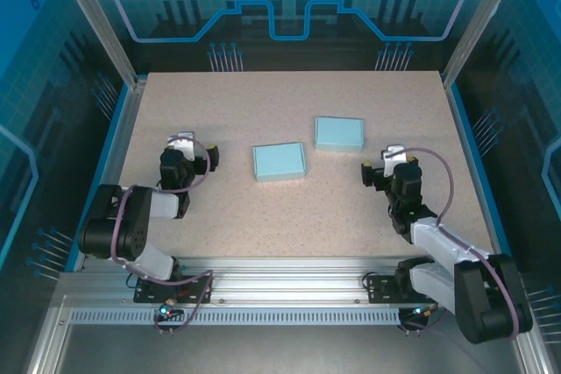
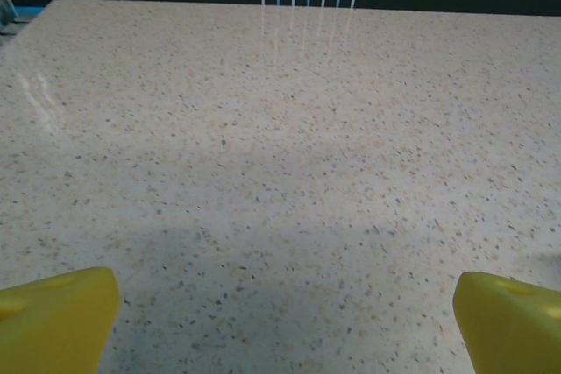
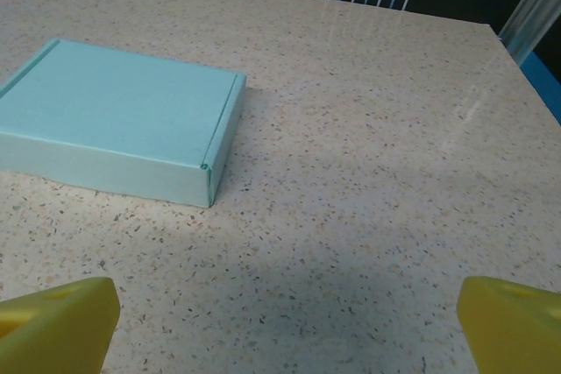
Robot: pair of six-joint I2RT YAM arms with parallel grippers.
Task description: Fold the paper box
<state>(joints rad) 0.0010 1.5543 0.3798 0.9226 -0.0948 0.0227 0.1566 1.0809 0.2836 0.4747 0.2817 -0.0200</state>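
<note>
Two rectangular light-blue paper boxes | speckled table | left tool, right tool wide open, empty

Left box, right box: pale-blue, closed, flat, mid-table, apart.

Closed paper box on table; yellow fingers spread wide

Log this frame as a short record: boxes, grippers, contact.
table: speckled beige top
near box: light blue, flat, looks closed, mid-table
far box: light blue, lid closed, behind and right of the near box, apart from it
left gripper: open, holds nothing, over bare table left of the near box
right gripper: open, holds nothing, far box ahead to its left
contact: neither gripper touches a box
</note>
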